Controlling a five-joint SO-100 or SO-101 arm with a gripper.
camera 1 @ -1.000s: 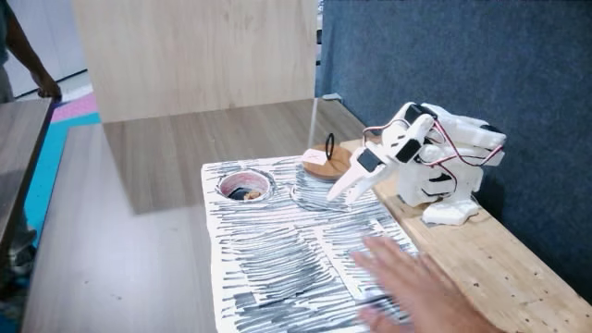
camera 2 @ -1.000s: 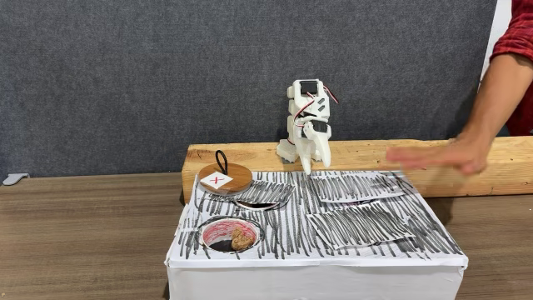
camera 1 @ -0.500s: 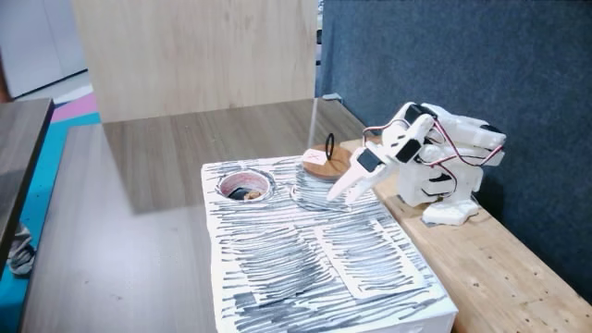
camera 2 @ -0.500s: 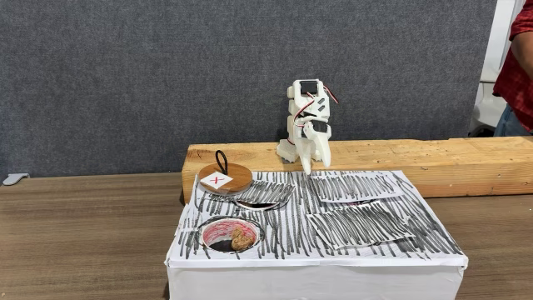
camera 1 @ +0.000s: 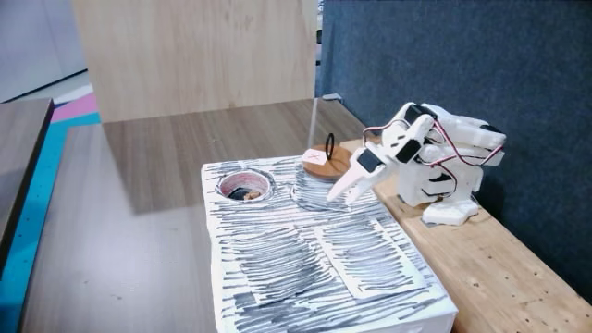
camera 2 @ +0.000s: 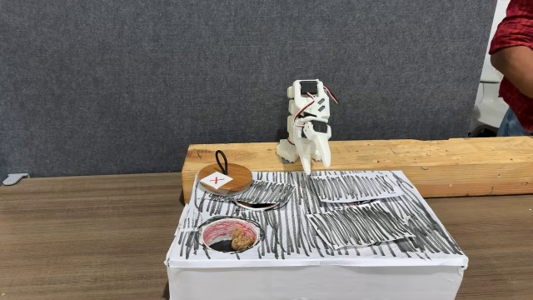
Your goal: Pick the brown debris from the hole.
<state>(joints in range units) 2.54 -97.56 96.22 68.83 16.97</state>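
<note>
The brown debris (camera 2: 242, 239) lies inside the hole (camera 2: 207, 227), at the near left corner of the striped white box in a fixed view. From the other side the hole (camera 1: 262, 177) is at the far left of the box top, with the debris (camera 1: 242, 193) a dark lump inside it. My white gripper (camera 2: 308, 169) points down at the box's back edge, open and holding nothing. There the gripper (camera 1: 339, 196) hangs to the right of the hole, well apart from it.
A round wooden disc (camera 2: 225, 177) with a black loop handle rests by a grey-scribbled ring (camera 2: 263, 197) behind the hole. The arm's base stands on a wooden beam (camera 2: 433, 158). A person in a red sleeve (camera 2: 516, 42) stands at the right edge.
A person's hand that reached over the box's right side a second ago has drawn back out of the way. The arm and the debris have not moved.
</note>
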